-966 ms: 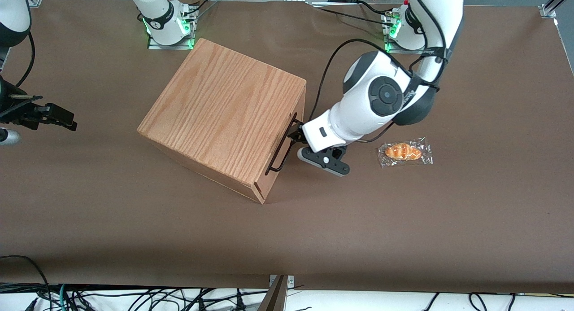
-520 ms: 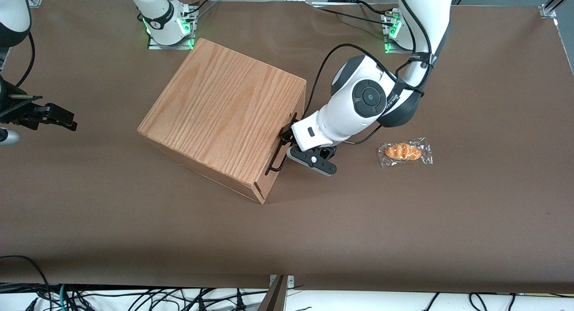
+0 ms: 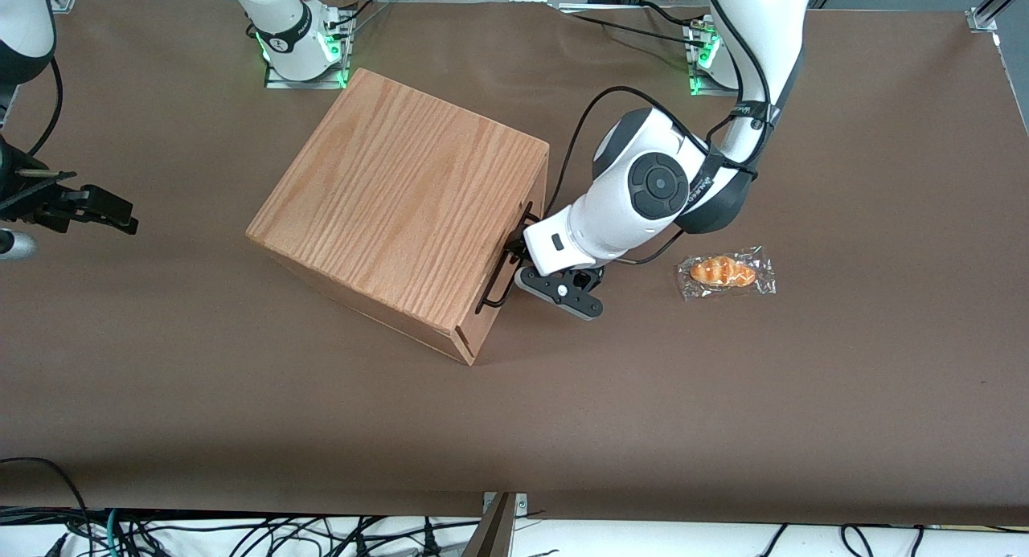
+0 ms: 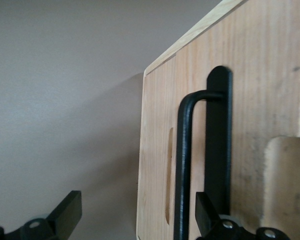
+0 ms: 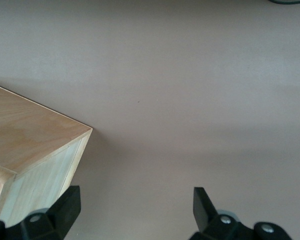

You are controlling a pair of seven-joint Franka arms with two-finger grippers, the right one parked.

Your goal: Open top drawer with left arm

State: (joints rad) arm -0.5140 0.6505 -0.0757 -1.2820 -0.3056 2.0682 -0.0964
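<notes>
**Claw spread at the top drawer's handle; drawer flush in the box**

I find the left arm's gripper (image 3: 514, 250) at the face of the oak box (image 3: 398, 199) that looks toward the working arm's end of the table, level with the drawer handle (image 3: 505, 260). In the left wrist view the claw stands wide: one black finger (image 4: 206, 216) sits in front of the oak-grain front, just beside the handle bar, and the other finger (image 4: 68, 212) hangs well clear of the box over bare table. I cannot confirm contact between finger and bar.

The handle is a thin black wire bar, bent at a right angle at its end where it meets a black plate on the wood (image 4: 219, 130). The top drawer (image 4: 160, 165) is pale at its edge and grained on its face, and I see no gap between it and the box.

The left arm (image 3: 651, 191) reaches down from its base, its white wrist block tilted toward the box, with a black cable looping above it.

Only the front view shows the wrapped bread roll (image 3: 726, 272) on the brown table (image 3: 723, 420), near the arm and apart from the box. Only the wrist view shows the finger spacing.
</notes>
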